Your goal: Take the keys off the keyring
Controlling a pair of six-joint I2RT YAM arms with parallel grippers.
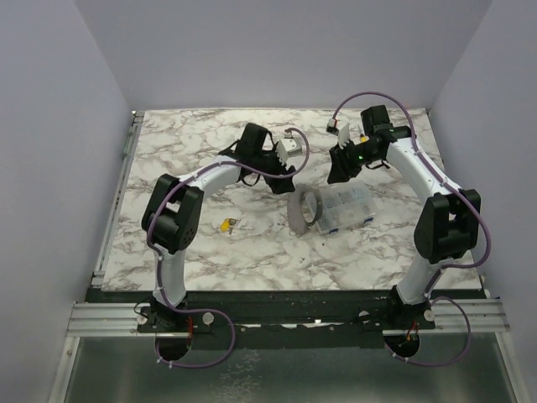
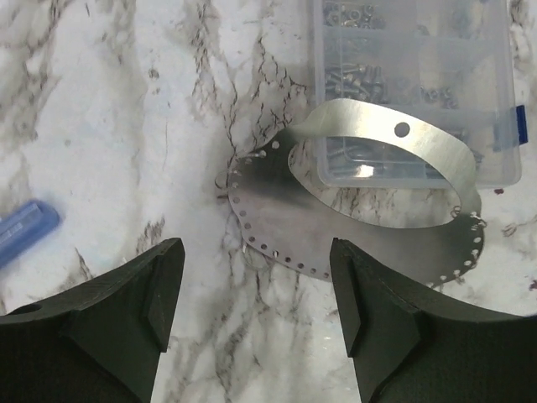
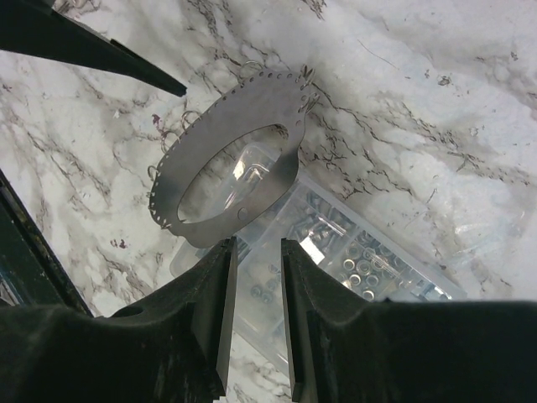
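Observation:
The keyring, a wide grey metal hoop with a row of holes along its edge, leans against a clear plastic box mid-table. A small yellow-headed key and a darker one lie loose on the marble to its left. My left gripper hangs open just short of the keyring, with bare marble between its fingers. My right gripper hovers over the box with its jaws a little apart and nothing between them; the keyring lies just beyond its tips. Thin wire loops hang from the hoop's edge.
The box holds several compartments of small metal hardware. A blue stick lies on the marble at the left of the left wrist view. The left arm's dark finger crosses the top left of the right wrist view. Grey walls enclose the table.

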